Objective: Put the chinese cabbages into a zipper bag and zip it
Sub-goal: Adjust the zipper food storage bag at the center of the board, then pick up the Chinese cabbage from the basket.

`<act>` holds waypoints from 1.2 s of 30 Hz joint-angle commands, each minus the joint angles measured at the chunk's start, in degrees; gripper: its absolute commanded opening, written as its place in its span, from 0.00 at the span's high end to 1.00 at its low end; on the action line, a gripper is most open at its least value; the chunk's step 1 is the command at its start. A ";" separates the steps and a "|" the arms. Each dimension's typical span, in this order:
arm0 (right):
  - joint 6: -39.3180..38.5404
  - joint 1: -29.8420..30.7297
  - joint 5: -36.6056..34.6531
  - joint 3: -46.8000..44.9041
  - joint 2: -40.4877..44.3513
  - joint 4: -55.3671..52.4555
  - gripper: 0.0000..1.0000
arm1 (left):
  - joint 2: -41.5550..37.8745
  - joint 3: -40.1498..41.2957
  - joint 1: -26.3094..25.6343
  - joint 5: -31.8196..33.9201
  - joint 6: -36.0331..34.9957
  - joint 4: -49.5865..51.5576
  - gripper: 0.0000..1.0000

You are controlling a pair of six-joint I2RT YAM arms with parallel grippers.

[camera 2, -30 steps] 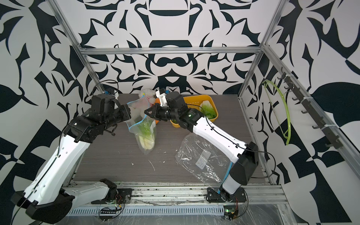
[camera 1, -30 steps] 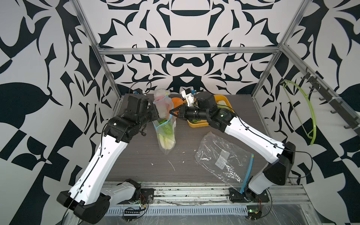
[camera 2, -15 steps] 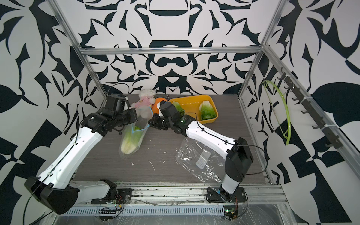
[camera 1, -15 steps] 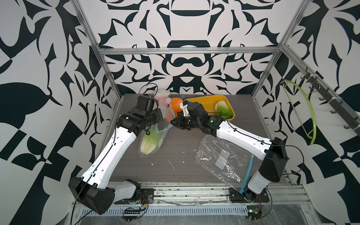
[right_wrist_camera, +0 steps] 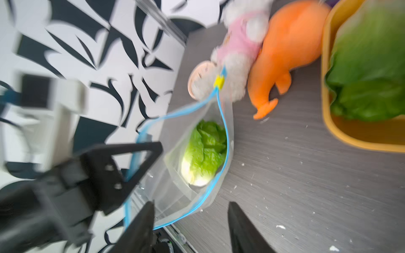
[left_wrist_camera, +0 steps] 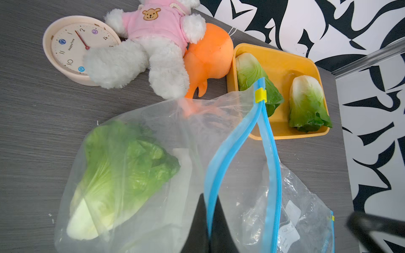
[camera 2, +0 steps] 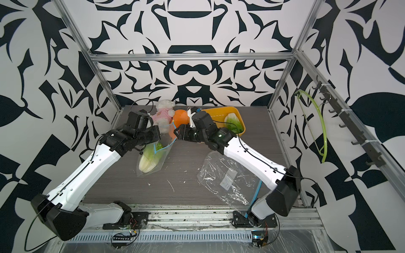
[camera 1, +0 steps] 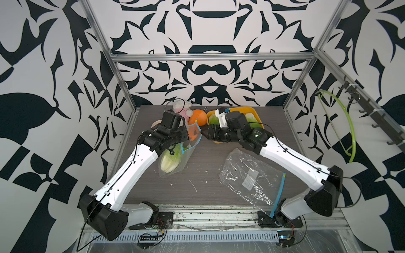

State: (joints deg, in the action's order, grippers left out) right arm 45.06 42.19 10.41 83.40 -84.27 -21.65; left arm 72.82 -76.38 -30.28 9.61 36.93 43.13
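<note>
Seemingly, the right end effector [right_wrist_camera: 190,211] hung spread and empty, so with only the left end effector [left_wrist_camera: 209,211] pinching the clear blue-zippered plastic bag [left_wrist_camera: 182,140] by its rim, the mouth risked sagging shut over one green-leaved chinese cabbage [left_wrist_camera: 122,166] while two more cabbages [left_wrist_camera: 306,103] lay in the yellow plastic tray [left_wrist_camera: 285,136].

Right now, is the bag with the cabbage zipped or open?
Open. On the bag, the blue tracks gape apart from the yellow slider at one end; the cabbage shows through the mouth.

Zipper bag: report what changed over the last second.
The zipper bag with one cabbage came down leftward from upright between the arms to rest tilted on the table. The right gripper opened and let go; the left gripper still pinches its zipper edge. Two cabbages in the yellow tray stayed.
</note>
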 commanded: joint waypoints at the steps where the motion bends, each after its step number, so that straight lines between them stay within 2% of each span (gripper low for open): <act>1: -1.19 -4.68 -1.17 -0.01 1.17 -0.65 0.39 | -0.22 -1.33 -1.00 0.24 0.02 0.12 1.00; 6: 1.99 -9.63 -0.41 -5.72 -1.26 6.95 0.30 | -0.67 -0.76 -1.82 0.85 -0.10 2.17 1.00; 11: 2.59 -11.43 -0.73 -7.30 -7.46 15.53 0.26 | -0.78 -0.17 -2.15 1.73 -0.58 4.66 1.00; 22: 13.98 -11.32 -2.43 -5.99 -23.27 26.31 0.26 | -2.01 3.29 -2.68 4.32 -1.68 3.80 1.00; 36: 15.93 -11.41 -9.60 -4.73 -28.01 31.53 0.29 | -5.58 6.09 -2.68 5.17 -3.22 -1.73 1.00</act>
State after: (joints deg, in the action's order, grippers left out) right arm 60.38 30.79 3.88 76.38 -111.87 7.66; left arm 68.42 -70.63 -32.82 14.57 34.59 42.85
